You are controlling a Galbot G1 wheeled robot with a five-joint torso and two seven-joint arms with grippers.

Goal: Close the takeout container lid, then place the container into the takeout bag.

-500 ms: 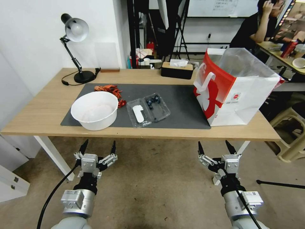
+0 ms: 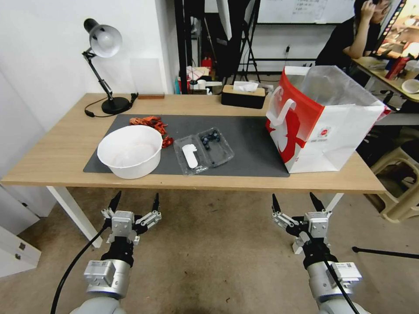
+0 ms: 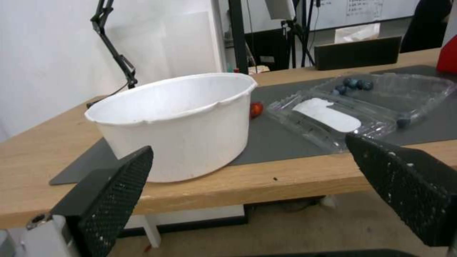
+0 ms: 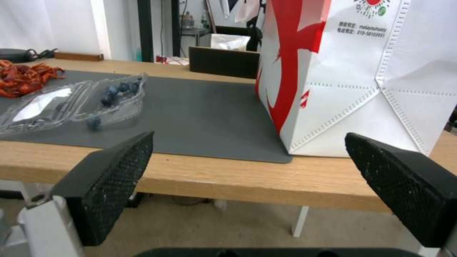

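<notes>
Container (image 2: 204,150) sits wide open on the mat mid-table, lid (image 2: 190,156) flat beside the bowl (image 2: 130,151). Both grippers, left (image 2: 134,203) and right (image 2: 295,203), hang spread below the table edge. Best bet: flip the lid from its outer edge, press gently.

A wooden table (image 2: 61,161) carries a dark mat (image 2: 253,144), desk lamp (image 2: 104,65), tissue box (image 2: 243,97) and takeout bag (image 2: 336,131).

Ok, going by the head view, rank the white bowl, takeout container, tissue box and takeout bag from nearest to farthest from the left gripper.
From the left gripper, open below the table edge:
1. White bowl, straight ahead on the mat.
2. Takeout container, lying open right of the bowl.
3. Tissue box, at the table's far edge.
4. Takeout bag, far right end.
</notes>
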